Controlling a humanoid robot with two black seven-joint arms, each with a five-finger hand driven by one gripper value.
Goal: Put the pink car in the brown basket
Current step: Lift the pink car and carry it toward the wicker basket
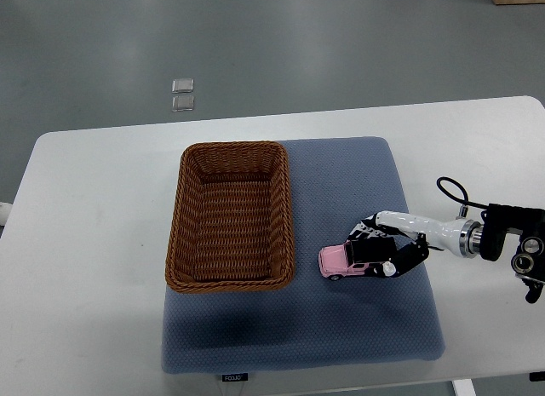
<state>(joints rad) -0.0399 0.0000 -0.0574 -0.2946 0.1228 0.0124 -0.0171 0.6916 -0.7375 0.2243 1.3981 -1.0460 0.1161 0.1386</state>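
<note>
Bench (94,243) space on the far left is bare white surface, and you will not need it; only a small white tip of the left arm shows at that edge; next comes the brown basket (231,215), empty, standing upright on the left part of the blue mat (358,328), its long sides running near to far and its right rim just beside the pink car (337,260); the car sits on the mat, wheels down as far as you can tell, just off the basket's near-right corner, with a thin strip of mat between them; the right hand (387,253) reaches in from the right edge and its fingers are curled about the rear half of the car, front end left showing; you look to be at the grasp step, with the car not yet lifted; whether the hold is firm the view cannot settle; your next move, judged from this, calls for a straight lift high enough to clear the woven rim, then a short carry to the left and slightly away from you, then a lowering into the open middle of the basket; watch the right wall, since a low carry would snag the car or shove the basket; room above the basket is open, and the mat to the near and far sides of the hand is free, so the wrist has space to turn.
</note>
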